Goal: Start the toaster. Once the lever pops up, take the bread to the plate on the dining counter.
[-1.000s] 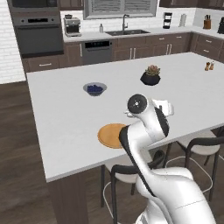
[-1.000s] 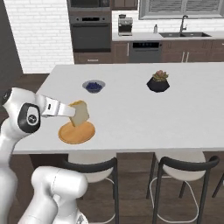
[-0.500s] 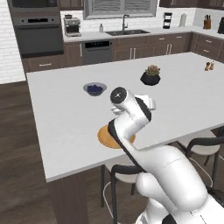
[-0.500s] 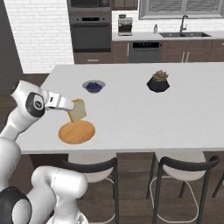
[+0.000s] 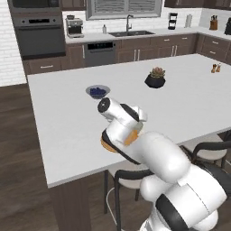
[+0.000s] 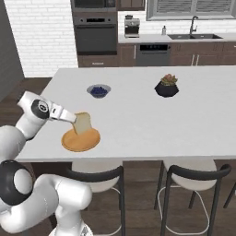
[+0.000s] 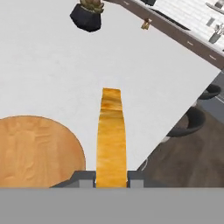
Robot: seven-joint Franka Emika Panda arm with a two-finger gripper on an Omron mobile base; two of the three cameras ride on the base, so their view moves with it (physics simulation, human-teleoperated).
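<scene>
My gripper is shut on the bread, a pale tan slice with a golden crust. I hold it upright, just above the far part of the round orange-tan plate near the front edge of the white dining counter. The hand view has the bread edge-on between the fingertips, with the plate to its left. From the left base camera my arm covers most of the plate. The toaster is out of view.
A grey-blue bowl of berries and a black potted plant stand farther back on the counter. Small shakers sit at its right end. Stools line the near side. An oven and sink run along the back wall.
My arm's elbow has swung left over the counter. The bread has stayed over the plate and sunk a little toward it, still gripped.
</scene>
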